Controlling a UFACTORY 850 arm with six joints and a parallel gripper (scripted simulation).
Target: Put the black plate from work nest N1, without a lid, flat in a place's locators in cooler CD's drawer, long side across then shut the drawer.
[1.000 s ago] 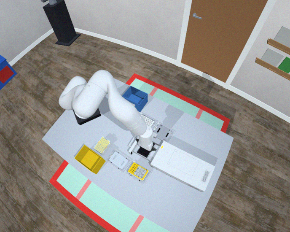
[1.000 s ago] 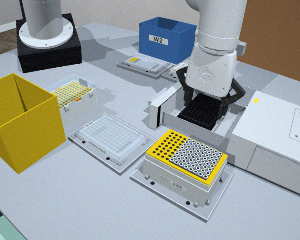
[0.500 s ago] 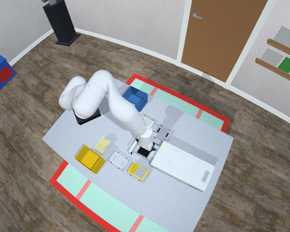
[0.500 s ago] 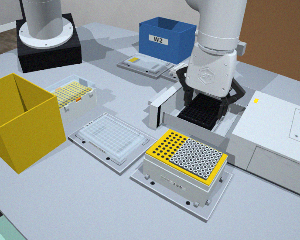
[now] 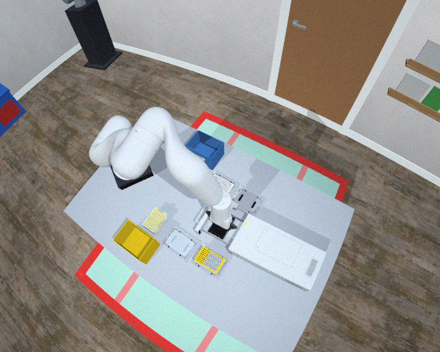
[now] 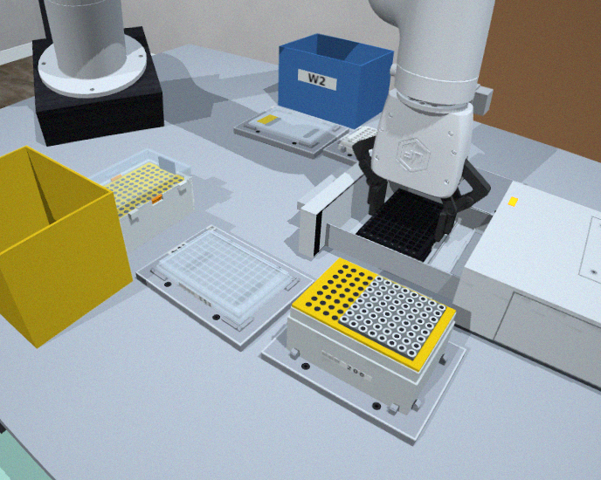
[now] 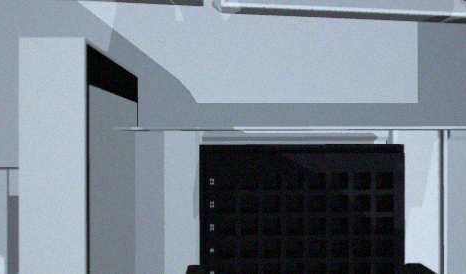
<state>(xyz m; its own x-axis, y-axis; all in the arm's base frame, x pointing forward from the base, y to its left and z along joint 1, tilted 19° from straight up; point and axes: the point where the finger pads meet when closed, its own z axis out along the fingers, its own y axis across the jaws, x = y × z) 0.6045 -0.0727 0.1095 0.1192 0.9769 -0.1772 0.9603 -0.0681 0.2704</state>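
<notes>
The black plate [image 6: 404,222], without a lid, sits low inside the open drawer of the white cooler [image 6: 544,257]. My gripper [image 6: 408,209] is shut on the black plate across its width, fingers at both sides. In the wrist view the plate [image 7: 302,210] fills the lower middle, with the drawer's white front wall [image 7: 52,150] at the left. In the overhead view the plate [image 5: 217,229] shows just below my wrist, beside the cooler [image 5: 277,249]. The cooler's yellow lamp [image 6: 512,201] is lit.
A yellow-topped tip box [image 6: 373,314] stands just in front of the drawer. A clear lidded plate [image 6: 224,276] lies on a nest to its left. A yellow bin [image 6: 37,237], a yellow tip rack [image 6: 146,190] and a blue bin W2 [image 6: 335,77] stand around.
</notes>
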